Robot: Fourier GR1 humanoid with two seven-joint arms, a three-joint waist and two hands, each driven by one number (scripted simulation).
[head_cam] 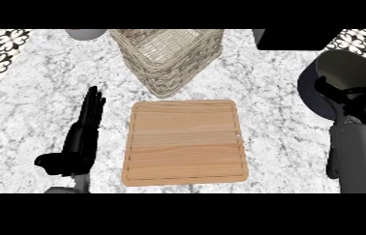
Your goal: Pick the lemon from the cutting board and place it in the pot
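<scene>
The wooden cutting board lies in the middle of the counter with nothing on it. No lemon shows anywhere in the view. The dark grey pot with its pale inside stands at the right edge. My right hand hangs over the pot's near rim, seen from behind, and whatever it may hold is hidden. My left hand rests open on the counter left of the board, fingers straight and pointing away from me.
A woven wicker basket stands tilted just behind the board. A grey round object sits at the back left, and a black block at the back right beside the pot.
</scene>
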